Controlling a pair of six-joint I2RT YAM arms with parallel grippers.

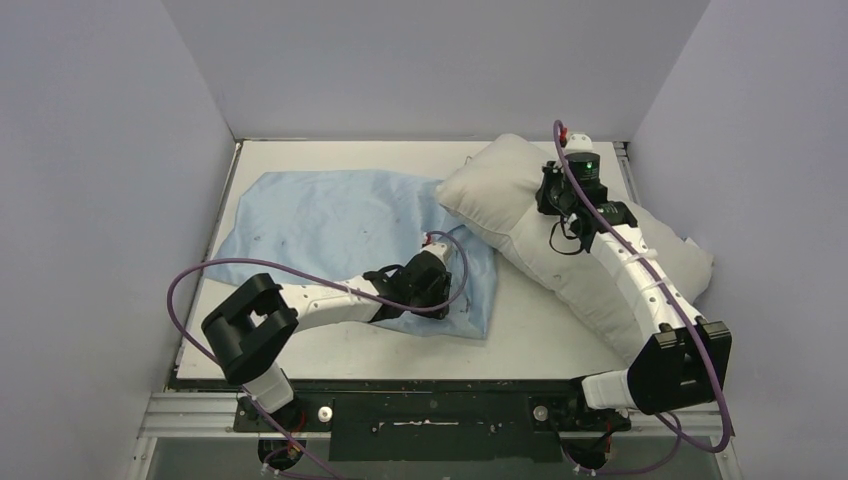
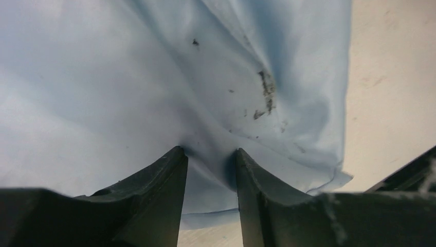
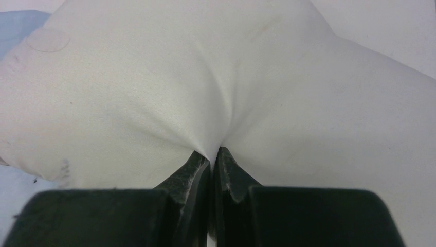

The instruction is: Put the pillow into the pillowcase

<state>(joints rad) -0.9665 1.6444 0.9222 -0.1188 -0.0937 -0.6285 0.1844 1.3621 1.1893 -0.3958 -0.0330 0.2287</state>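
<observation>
The light blue pillowcase (image 1: 330, 215) lies spread and wrinkled on the left half of the table, with dark smudges showing on it in the left wrist view (image 2: 128, 77). My left gripper (image 1: 430, 290) (image 2: 208, 149) presses down near its right front corner, jaws apart, a raised fold of the cloth between the fingers. The plump white pillow (image 1: 500, 195) (image 3: 154, 77) lies slantwise on the right, its left corner over the pillowcase's right edge. My right gripper (image 1: 553, 203) (image 3: 213, 150) sits on top of the pillow, shut on a pinch of its fabric.
The pale table (image 1: 540, 330) is boxed in by grey walls on the left (image 1: 100, 200), back and right. The pillow's far end reaches the right wall. Purple cables loop off both arms. Bare tabletop (image 2: 391, 77) shows just right of the pillowcase's edge.
</observation>
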